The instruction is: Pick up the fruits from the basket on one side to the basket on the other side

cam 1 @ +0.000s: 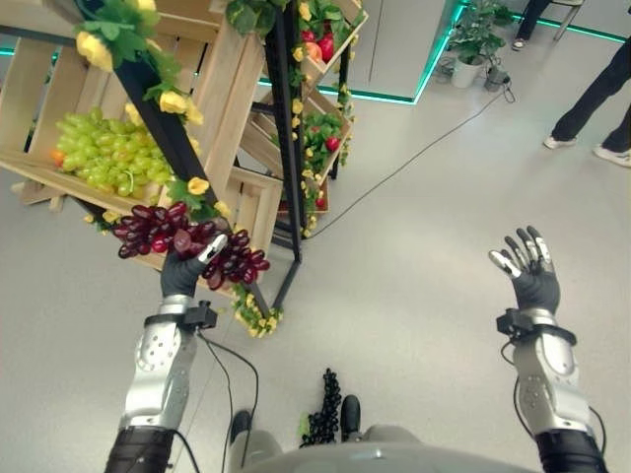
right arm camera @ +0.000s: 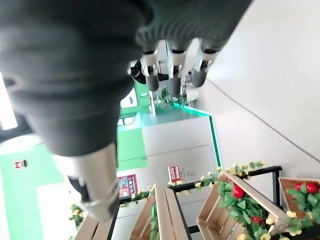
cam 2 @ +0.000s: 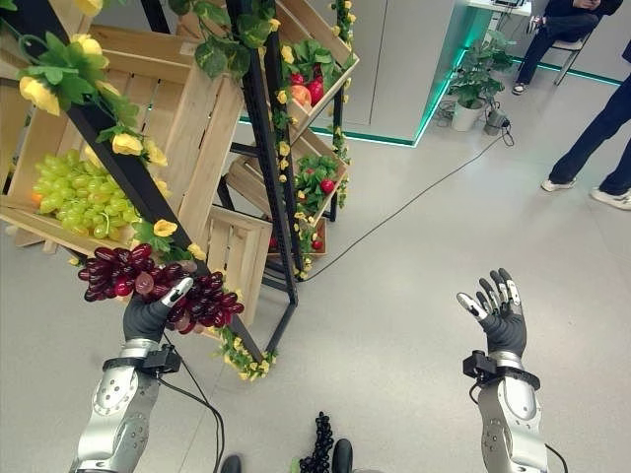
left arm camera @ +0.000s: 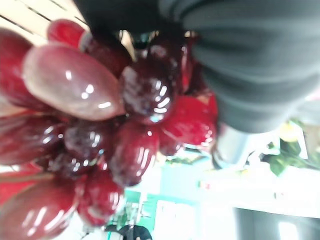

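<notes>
**Counts by kind**

You have three grape bunches: one red bunch (cam 1: pixel 187 241) at the left hand (cam 1: pixel 182 271), one green bunch (cam 1: pixel 104 153) in a wooden crate (cam 2: pixel 148 79), one dark bunch (cam 1: pixel 323 409) on the floor. Two hands show; the right hand (cam 1: pixel 530 271) is spread, holding nothing.

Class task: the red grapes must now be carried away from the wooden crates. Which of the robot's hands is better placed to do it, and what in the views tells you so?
Left. The left hand is curled around the bunch of red grapes at the crate's edge, while the right hand is open and raised over bare floor.
</notes>
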`<state>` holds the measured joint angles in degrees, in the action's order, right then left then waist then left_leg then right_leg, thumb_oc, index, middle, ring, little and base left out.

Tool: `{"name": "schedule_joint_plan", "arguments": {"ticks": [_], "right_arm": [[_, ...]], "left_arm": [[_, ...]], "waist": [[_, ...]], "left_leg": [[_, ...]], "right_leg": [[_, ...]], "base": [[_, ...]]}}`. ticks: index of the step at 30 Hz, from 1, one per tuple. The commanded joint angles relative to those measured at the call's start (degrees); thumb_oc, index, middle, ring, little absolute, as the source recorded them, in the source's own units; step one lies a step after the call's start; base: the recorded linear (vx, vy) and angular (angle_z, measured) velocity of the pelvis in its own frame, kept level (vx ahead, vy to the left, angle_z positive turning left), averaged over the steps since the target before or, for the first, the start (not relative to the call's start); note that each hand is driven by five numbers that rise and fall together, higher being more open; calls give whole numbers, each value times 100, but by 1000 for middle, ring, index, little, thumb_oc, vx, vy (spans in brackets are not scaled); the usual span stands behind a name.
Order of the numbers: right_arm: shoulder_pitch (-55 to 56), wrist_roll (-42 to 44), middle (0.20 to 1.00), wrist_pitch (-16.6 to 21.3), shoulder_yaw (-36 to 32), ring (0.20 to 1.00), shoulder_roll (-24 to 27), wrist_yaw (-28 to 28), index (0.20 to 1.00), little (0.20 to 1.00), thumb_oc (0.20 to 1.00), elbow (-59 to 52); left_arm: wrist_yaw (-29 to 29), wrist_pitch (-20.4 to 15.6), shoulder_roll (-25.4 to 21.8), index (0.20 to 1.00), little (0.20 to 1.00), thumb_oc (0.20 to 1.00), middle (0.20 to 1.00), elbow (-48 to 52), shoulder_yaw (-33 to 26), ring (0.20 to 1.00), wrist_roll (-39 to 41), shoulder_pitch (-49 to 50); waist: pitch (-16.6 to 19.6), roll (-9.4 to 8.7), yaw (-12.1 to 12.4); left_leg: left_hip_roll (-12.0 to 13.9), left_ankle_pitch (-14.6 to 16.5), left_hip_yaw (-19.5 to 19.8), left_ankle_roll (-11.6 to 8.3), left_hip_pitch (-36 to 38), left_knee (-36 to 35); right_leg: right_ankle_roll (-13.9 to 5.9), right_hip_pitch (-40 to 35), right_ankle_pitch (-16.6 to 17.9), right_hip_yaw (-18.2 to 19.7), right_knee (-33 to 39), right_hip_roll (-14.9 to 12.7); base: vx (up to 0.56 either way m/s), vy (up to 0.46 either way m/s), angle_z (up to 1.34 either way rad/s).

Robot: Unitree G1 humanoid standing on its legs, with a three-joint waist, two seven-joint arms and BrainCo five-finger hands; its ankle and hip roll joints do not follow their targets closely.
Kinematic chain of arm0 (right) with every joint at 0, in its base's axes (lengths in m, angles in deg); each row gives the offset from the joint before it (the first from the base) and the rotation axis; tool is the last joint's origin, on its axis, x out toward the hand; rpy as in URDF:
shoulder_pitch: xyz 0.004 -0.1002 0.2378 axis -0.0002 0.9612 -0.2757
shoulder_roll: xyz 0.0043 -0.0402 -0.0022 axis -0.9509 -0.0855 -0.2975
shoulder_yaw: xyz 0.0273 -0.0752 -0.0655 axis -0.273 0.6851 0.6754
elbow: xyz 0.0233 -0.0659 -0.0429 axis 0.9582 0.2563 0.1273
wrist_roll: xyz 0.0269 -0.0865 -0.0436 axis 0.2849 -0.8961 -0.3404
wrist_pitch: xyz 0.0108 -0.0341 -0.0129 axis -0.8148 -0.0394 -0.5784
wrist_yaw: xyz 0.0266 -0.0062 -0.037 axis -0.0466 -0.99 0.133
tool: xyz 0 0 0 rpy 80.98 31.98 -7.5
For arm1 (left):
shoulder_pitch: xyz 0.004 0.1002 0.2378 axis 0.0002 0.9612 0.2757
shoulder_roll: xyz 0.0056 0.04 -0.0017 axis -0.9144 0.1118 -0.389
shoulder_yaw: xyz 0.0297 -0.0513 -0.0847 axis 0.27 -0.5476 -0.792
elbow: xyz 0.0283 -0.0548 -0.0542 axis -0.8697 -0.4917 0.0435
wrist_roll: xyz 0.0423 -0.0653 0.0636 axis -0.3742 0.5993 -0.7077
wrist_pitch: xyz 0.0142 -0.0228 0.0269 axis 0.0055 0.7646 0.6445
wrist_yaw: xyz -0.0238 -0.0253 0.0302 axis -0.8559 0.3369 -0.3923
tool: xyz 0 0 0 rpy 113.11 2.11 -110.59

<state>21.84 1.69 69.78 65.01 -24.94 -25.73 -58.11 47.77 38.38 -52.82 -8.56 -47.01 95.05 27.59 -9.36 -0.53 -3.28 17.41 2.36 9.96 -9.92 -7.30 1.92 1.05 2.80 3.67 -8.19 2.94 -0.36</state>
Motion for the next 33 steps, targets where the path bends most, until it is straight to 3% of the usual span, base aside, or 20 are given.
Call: {"name": "schedule_joint_plan", "arguments": {"ticks": [1,3,4,5,6,7,8,9,10,11,12,13,15,17,18,19,22,23,26,33], "right_arm": [[-227,-146,1000,390,-170,1000,367,-41,1000,1000,1000,-277],[-214,-113,1000,322,-188,1000,347,66,1000,1000,1000,-322],[-77,-181,1000,250,-291,1000,227,107,1000,1000,1000,-449],[-65,-185,1000,244,-293,1000,218,105,1000,1000,1000,-458],[3,-251,1000,244,-388,1000,154,93,1000,1000,1000,-432],[4,-251,1000,244,-388,1000,153,93,1000,1000,1000,-432],[-263,-379,1000,317,-268,1000,74,-157,1000,1000,1000,-146],[-302,-318,1000,311,-198,1000,-9,-143,1000,1000,1000,-126],[-306,-317,1000,311,-196,1000,-9,-143,1000,1000,1000,-125],[-223,-287,1000,287,-79,1000,-65,0,1000,1000,1000,-5],[-223,-287,1000,287,-79,1000,-65,0,1000,1000,1000,-5],[-199,-237,1000,258,-69,1000,-96,22,1000,1000,1000,125],[-214,-202,1000,241,11,1000,-91,70,1000,1000,1000,271],[-241,-229,1000,238,73,1000,-112,72,1000,1000,1000,323],[-243,-229,1000,239,73,1000,-112,72,1000,1000,1000,324],[-245,-233,1000,224,76,1000,-128,71,1000,1000,1000,376],[-327,-152,1000,222,178,1000,-168,68,1000,1000,1000,411],[-369,-171,1000,206,230,1000,-155,66,1000,1000,1000,425],[-478,-113,1000,220,267,1000,-86,15,1000,1000,1000,502],[-349,-23,1000,255,123,1000,2,-28,1000,1000,1000,385]], "left_arm": [[206,-457,-493,200,200,200,200,638,-501,200,-45,-164],[164,-460,-557,200,200,200,200,707,-569,200,-44,-141],[93,-444,-585,200,200,200,200,762,-514,200,-33,-141],[93,-444,-591,200,200,200,200,760,-508,200,-32,-137],[67,-464,-635,200,200,200,200,748,-421,200,-125,-236],[67,-465,-636,200,200,200,200,747,-419,200,-125,-236],[264,-562,-822,200,200,200,200,742,-411,200,-400,-268],[296,-550,-828,200,200,200,200,726,-457,200,-417,-232],[296,-549,-828,200,200,200,200,727,-461,200,-418,-232],[355,-568,-811,200,200,200,200,569,-597,200,-442,-235],[355,-568,-811,200,200,200,200,569,-597,200,-442,-235],[373,-520,-753,200,200,200,200,493,-669,200,-476,-217],[432,-478,-696,200,200,200,200,453,-727,200,-605,-177],[469,-464,-591,200,200,200,200,458,-775,200,-628,-142],[470,-462,-591,200,200,200,200,462,-777,200,-629,-142],[482,-457,-498,200,200,200,200,493,-792,200,-675,-99],[555,-455,-439,200,200,200,200,536,-830,200,-673,-40],[548,-454,-418,200,200,200,200,529,-849,200,-657,-9],[538,-479,-335,200,200,200,200,540,-835,200,-608,-6],[565,-496,-198,200,200,200,200,578,-730,200,-487,-122]], "waist": [[116,27,63],[94,-95,77],[50,-253,-6],[51,-261,17],[19,-345,-26],[22,-346,-24],[-85,-249,45],[-88,-161,62],[-80,-177,54],[-58,-137,95],[-58,-137,95],[-1,-124,180],[65,-170,254],[127,-208,336],[126,-209,340],[200,-262,352],[320,-332,543],[341,-330,604],[392,-298,672],[356,-171,536]], "left_leg": [[-90,-511,199,-97,94,232],[-347,156,310,-34,95,991],[-744,747,106,154,-2,1574],[-753,840,80,173,7,1647],[-995,1033,-73,293,-98,1875],[-996,1038,-76,294,-101,1880],[-1101,992,-425,469,-255,1909],[-1134,894,-512,495,-205,1701],[-1150,854,-514,495,-209,1666],[-1324,572,-657,608,5,1170],[-1324,572,-657,608,5,1170],[-1493,354,-787,728,136,749],[-1726,215,-946,870,266,456],[-1888,157,-1185,972,324,342],[-1887,136,-1190,973,321,331],[-2010,51,-1335,976,296,294],[-2075,-41,-1774,973,145,324],[-2047,-106,-1900,947,117,328],[-2013,-181,-2102,936,-12,386],[-1951,-515,-2071,758,-179,249]], "right_leg": [[-1055,-367,-973,355,-660,-1002],[-1247,-327,-883,561,-842,-1354],[-1436,-322,-393,729,-858,-1774],[-1456,-359,-425,737,-839,-1788],[-1495,-243,244,810,-742,-2039],[-1496,-242,243,812,-741,-2039],[-1277,205,898,201,-383,-2356],[-1180,221,640,128,-385,-2180],[-1176,243,650,133,-390,-2196],[-1089,275,144,61,-643,-1736],[-1089,275,144,61,-643,-1736],[-1018,136,-369,-235,-990,-1268],[-895,30,-864,-347,-1431,-737],[-827,-117,-1167,-583,-1743,-421],[-824,-110,-1153,-579,-1740,-421],[-824,-242,-1242,-596,-1846,-105],[-765,-596,-1310,-1187,-1526,-110],[-693,-659,-1393,-1231,-1291,-79],[-549,-812,-1429,-855,-724,16],[-438,-938,-1297,-650,-246,113]], "base": [[45,597,-55],[64,721,-81],[88,658,-74],[8,654,-55],[-15,222,-11],[-292,698,-9],[-309,758,-11],[-318,755,-41],[-140,698,-126],[-78,429,-127],[-178,781,-120],[-202,545,-59],[-224,569,-52],[-143,299,-45],[-168,235,-57],[-173,172,-53],[-192,115,-47],[-187,25,-53],[-142,-7,-88],[-106,-64,-8]]}}
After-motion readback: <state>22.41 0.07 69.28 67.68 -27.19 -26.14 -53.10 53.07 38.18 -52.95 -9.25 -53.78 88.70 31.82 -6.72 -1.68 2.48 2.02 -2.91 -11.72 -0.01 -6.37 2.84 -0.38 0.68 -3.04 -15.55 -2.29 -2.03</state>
